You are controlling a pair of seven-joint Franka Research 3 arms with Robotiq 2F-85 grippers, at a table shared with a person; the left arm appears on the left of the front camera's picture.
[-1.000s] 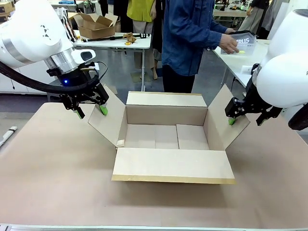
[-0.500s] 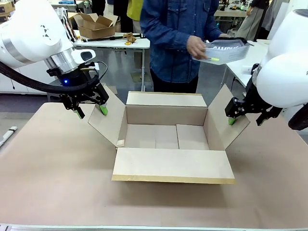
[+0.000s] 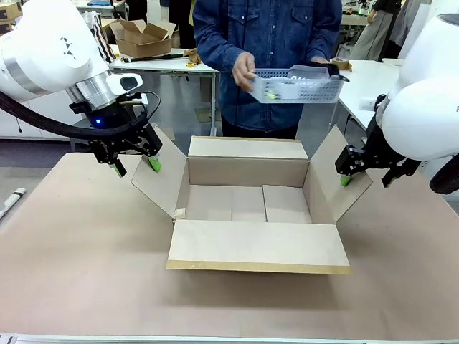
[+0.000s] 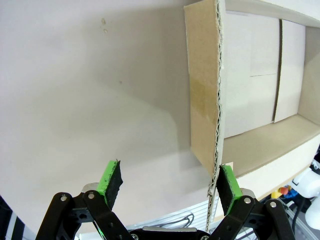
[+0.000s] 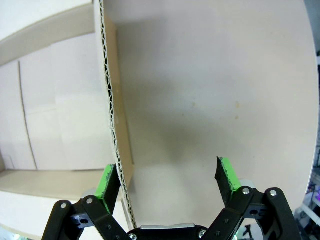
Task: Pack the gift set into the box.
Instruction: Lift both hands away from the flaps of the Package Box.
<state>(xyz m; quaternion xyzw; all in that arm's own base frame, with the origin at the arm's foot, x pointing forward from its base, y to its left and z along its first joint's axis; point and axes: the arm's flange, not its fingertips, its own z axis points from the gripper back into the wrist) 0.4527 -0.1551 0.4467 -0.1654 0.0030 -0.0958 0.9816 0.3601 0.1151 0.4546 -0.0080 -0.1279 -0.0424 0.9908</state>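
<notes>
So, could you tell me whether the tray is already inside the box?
No, a person holds the tray in the air beyond the box, whose floor is bare.

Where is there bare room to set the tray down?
The box floor is bare between its four walls and open from above. The table is bare before the near flap. It is tight at the side flaps, where the open left gripper and right gripper sit at the edges.
</notes>
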